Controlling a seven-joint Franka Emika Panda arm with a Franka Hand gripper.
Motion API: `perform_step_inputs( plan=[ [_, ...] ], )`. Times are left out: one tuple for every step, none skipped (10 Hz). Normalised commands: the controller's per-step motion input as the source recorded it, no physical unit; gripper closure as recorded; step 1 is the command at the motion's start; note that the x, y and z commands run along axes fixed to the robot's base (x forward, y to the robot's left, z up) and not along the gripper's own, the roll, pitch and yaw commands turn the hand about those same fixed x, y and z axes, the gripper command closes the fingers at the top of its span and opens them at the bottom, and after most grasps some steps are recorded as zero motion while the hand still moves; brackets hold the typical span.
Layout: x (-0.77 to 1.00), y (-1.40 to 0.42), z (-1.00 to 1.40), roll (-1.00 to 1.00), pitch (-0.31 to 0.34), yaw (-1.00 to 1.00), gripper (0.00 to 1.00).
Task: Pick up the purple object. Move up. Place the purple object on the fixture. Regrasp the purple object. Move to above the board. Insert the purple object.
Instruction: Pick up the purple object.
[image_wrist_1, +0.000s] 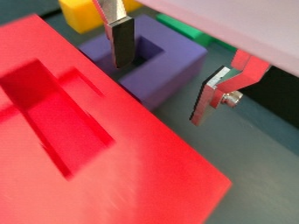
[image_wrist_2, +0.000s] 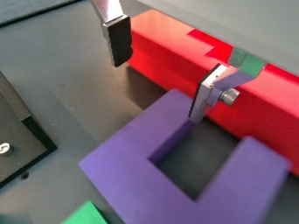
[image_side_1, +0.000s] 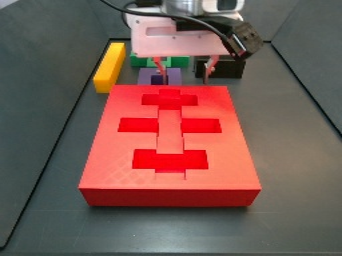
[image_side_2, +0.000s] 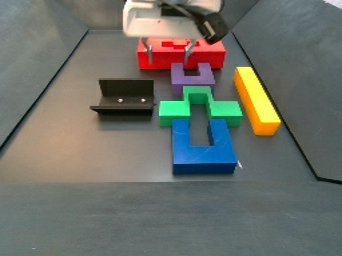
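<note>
The purple object (image_wrist_1: 163, 66) (image_wrist_2: 176, 175) (image_side_2: 194, 73) lies flat on the floor against the end of the red board (image_wrist_1: 82, 131) (image_wrist_2: 187, 61) (image_side_1: 171, 130). My gripper (image_wrist_1: 160, 92) (image_wrist_2: 156, 89) is low over it and open. One finger (image_wrist_1: 121, 44) hovers above the square notch, while the other finger (image_wrist_1: 216, 92) hangs outside the block, so one prong lies below the gap between them untouched. The black fixture (image_side_2: 123, 98) (image_side_1: 227, 68) stands apart on the floor.
A long yellow bar (image_side_2: 255, 98) (image_side_1: 110, 65) lies beside the purple object. The green cross block (image_side_2: 201, 108) and the blue block (image_side_2: 203, 140) sit in line just past it. Dark walls ring the floor.
</note>
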Motion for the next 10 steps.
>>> perform_step_inputs(
  plan=[
    [0.23,0.06,-0.25,0.17,0.06,-0.04,0.0],
    [-0.28,0.0,-0.08,0.14,0.023,-0.22,0.0],
    [-0.27,-0.05,0.06,0.16,0.0,-0.22,0.0],
    [-0.34,-0.16,0.22,0.23,0.0,-0.24,0.0],
    [-0.59,-0.17,0.33,0.28,-0.019,-0.23,0.0],
    [-0.6,-0.07,0.29,0.21,-0.036,-0.21,0.0],
    [-0.01,0.0,0.0,0.15,-0.024,-0.01,0.0],
    [0.42,0.12,-0.05,0.11,0.0,0.0,0.0],
    [0.48,0.16,-0.01,0.08,0.0,0.0,0.0],
    [0.43,0.11,-0.04,0.04,0.0,0.0,0.0]
  ],
)
